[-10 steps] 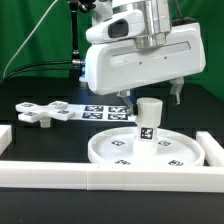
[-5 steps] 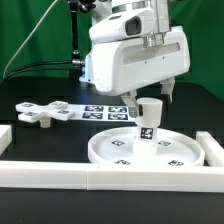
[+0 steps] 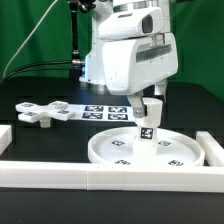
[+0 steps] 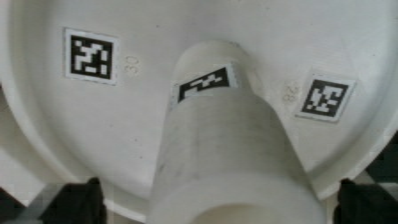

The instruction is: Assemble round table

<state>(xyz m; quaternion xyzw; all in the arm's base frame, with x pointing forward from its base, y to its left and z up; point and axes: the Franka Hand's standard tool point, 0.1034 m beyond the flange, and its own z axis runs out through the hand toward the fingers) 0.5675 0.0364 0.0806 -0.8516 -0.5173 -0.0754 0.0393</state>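
Straddling the top of the leg [image 3: 147,122], the gripper [image 3: 148,101] hangs directly over it, so the coming move looks like closing the fingers on it. The leg's long axis stands upright and runs in line with the tool's own approach. In the wrist view the two dark fingertips [image 4: 82,196] sit spread on either side of the white cylinder. One shows a clear gap to it, so I judge the jaws apart and not yet pinching anything. The other pad does not touch the leg either.

The leg stands on the round disc [image 3: 185,152], at the disc's centre in the exterior view, its tag facing the camera. The disc lies flat on the black table [image 3: 25,140].

From the disc, the marker board [image 3: 100,110] lies at about 11 o'clock, just beside its rim. The cross-shaped piece [image 3: 40,112] lies at about 10 o'clock, well apart. A white border rail [image 3: 60,178] runs past at 6 o'clock
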